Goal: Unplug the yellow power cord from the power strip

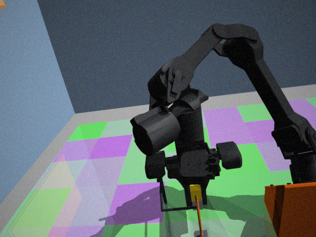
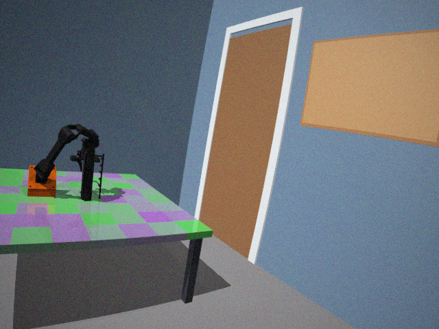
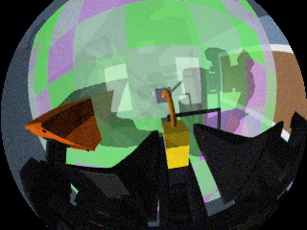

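The yellow plug (image 1: 195,192) (image 3: 177,156) shows between the two black fingers of my gripper (image 1: 196,203) (image 3: 176,132). The fingers stand partly open, with a narrow gap beside the plug in the wrist view, so the gripper is open around it and does not grip it. An orange-yellow cord (image 1: 199,217) (image 3: 171,107) runs from the plug to a small grey block (image 1: 201,233) (image 3: 161,95). I cannot clearly make out the power strip, nor tell whether the plug is seated in it. In the exterior view the plug and fingertips are too small or hidden.
A thin black frame (image 1: 176,209) (image 3: 197,113) stands close beside the plug. A tall dark post (image 2: 86,177) and a thin pronged rod (image 2: 101,177) rise from the patterned table (image 2: 102,218). The orange base block (image 1: 297,211) (image 2: 42,191) (image 3: 72,126) carries the arm.
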`<state>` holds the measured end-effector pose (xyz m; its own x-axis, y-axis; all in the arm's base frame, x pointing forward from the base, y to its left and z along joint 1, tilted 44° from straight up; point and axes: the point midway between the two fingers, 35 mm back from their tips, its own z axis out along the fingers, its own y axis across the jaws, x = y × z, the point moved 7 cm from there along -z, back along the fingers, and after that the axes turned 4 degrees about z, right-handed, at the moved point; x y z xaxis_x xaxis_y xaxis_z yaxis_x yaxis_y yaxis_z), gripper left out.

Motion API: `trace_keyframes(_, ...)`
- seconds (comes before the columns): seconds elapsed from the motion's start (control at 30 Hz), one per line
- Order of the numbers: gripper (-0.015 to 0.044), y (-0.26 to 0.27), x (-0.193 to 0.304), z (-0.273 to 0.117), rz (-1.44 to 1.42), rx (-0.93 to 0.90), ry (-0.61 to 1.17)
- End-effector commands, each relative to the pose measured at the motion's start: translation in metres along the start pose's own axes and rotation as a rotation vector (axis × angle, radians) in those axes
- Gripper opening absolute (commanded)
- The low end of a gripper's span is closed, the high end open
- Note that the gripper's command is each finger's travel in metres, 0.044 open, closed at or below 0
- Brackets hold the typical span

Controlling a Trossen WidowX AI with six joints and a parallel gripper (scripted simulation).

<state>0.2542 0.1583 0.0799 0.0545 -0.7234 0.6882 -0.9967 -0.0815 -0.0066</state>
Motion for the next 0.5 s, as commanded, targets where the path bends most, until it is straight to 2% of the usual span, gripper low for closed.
trace_keyframes(0.0,0.0160,0.000,0.008,-0.002,0.000,0.007,-0.002)
trace_keyframes(0.47,0.0160,0.000,0.018,0.002,0.000,0.007,-0.001)
